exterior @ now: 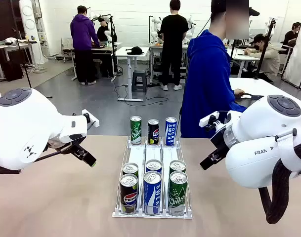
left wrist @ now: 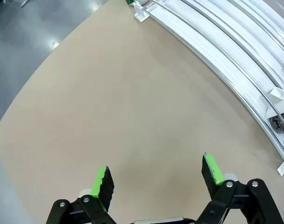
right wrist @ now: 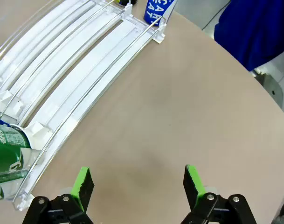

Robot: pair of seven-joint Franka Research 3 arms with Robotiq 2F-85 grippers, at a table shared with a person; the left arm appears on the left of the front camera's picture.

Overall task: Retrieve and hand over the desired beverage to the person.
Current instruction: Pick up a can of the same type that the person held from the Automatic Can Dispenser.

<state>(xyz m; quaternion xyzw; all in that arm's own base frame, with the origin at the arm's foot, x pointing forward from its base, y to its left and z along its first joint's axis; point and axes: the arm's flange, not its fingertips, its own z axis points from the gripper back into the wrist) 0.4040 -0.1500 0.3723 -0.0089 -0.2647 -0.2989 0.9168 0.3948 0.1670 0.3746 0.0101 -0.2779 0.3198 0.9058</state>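
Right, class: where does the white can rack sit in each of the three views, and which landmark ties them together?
Front view: the white can rack stands at the middle of the table.
Left wrist view: it sweeps across the upper right corner.
Right wrist view: it curves across the upper left.
Shared landmark: the tan table surface beneath it.

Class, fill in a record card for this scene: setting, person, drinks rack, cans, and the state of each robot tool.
Setting: tan table between two white arms
Person: person in a blue hoodie, standing at the far side
Rack: white three-lane rack, mid-table
Far end: Chilsung can, Pepsi can, Pocari Sweat can, one per lane
Near end: six more cans, two per lane
Left tool: open, empty, over bare table
Right tool: open, empty, over bare table
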